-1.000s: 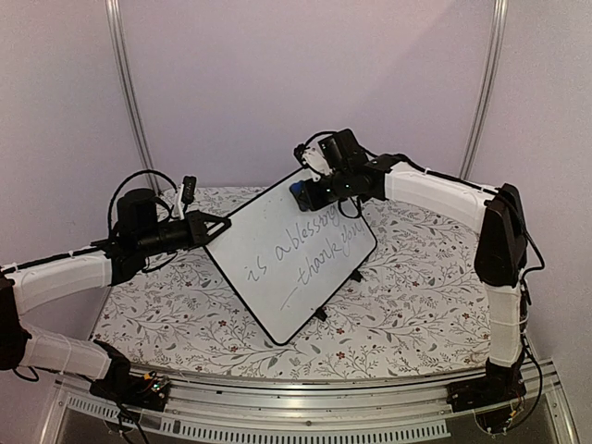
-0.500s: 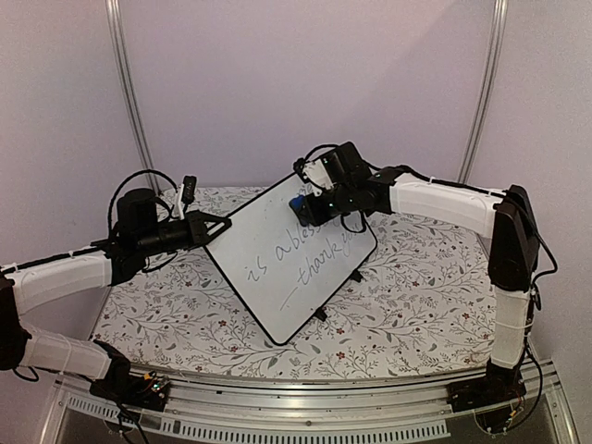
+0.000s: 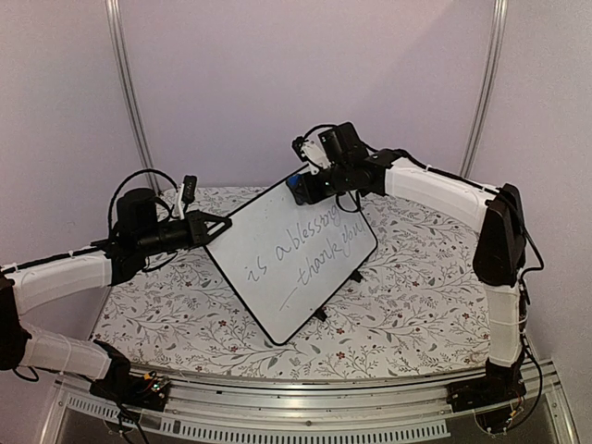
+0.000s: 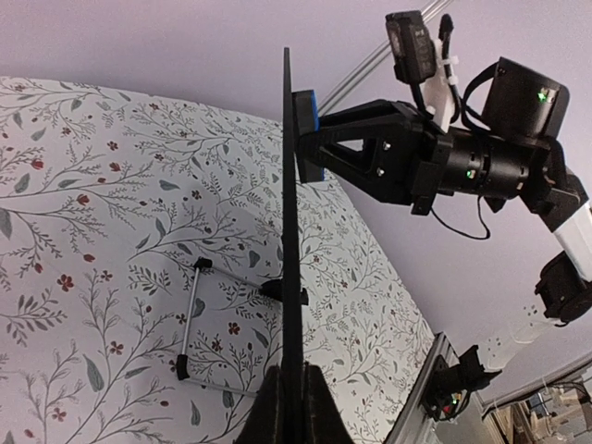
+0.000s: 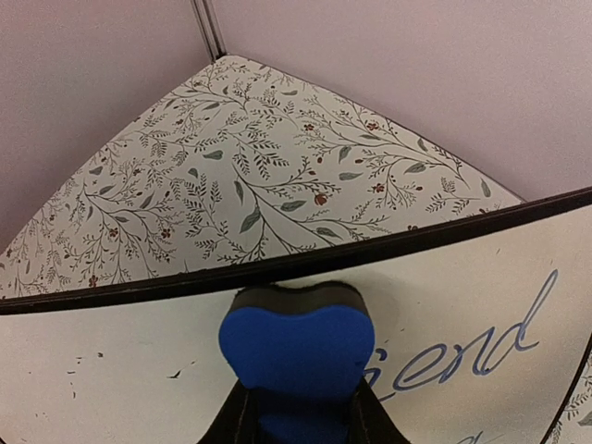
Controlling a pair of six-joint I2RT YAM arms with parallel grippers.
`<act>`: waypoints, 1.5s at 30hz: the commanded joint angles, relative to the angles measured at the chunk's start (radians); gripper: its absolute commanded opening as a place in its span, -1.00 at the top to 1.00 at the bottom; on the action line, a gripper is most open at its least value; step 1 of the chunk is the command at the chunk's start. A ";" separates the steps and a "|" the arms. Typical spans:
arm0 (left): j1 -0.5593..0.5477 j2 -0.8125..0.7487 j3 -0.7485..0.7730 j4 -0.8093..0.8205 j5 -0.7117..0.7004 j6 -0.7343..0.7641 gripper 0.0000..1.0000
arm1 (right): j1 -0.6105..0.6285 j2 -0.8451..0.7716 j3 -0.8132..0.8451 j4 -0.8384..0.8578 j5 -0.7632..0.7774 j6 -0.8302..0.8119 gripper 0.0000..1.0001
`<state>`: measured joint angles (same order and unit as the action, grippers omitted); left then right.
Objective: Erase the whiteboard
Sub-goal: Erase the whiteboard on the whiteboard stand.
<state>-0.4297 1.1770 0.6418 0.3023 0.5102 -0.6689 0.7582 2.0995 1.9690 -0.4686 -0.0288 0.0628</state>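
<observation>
While the left gripper (image 3: 215, 225) clamps the glossy black-framed whiteboard (image 3: 277, 277), the right gripper (image 3: 303, 188), pinching a blue foam eraser (image 5: 296, 344) at its top corner, should press flat.

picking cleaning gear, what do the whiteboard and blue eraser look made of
Whiteboard: smooth white panel, writing sits on its surface, thin black frame, probably plastic. Eraser: matte blue block, likely foam, with a dark felt-like layer at the board.

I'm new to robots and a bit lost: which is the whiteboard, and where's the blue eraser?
whiteboard (image 3: 252, 239), top external view, bare white patch near its left corner.
blue eraser (image 5: 296, 344), right wrist view, middle of its blue face.
</observation>
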 commanded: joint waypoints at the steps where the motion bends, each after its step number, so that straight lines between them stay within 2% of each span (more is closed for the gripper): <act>1: -0.027 -0.042 0.012 0.094 0.117 0.041 1.00 | -0.008 0.065 0.026 -0.047 0.023 -0.015 1.00; 11: -0.027 -0.043 0.013 0.095 0.120 0.040 1.00 | -0.026 -0.060 -0.281 -0.001 0.045 -0.025 1.00; 15: -0.026 -0.042 0.012 0.098 0.120 0.039 1.00 | -0.031 -0.101 -0.345 0.016 0.039 -0.027 1.00; 19: -0.027 -0.040 0.011 0.100 0.120 0.037 1.00 | -0.032 -0.097 -0.311 0.017 0.023 -0.027 1.00; 33: -0.026 -0.040 0.012 0.098 0.120 0.038 1.00 | -0.044 0.039 -0.031 -0.030 -0.015 -0.052 1.00; 38: -0.026 -0.042 0.012 0.098 0.121 0.038 1.00 | -0.068 0.043 -0.066 -0.030 -0.032 -0.043 1.00; 45: -0.027 -0.042 0.012 0.099 0.122 0.038 1.00 | -0.071 -0.026 -0.232 0.006 -0.057 -0.043 1.00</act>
<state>-0.4294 1.1767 0.6418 0.2901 0.4911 -0.6827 0.6998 2.0750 1.8420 -0.4232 -0.0845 0.0219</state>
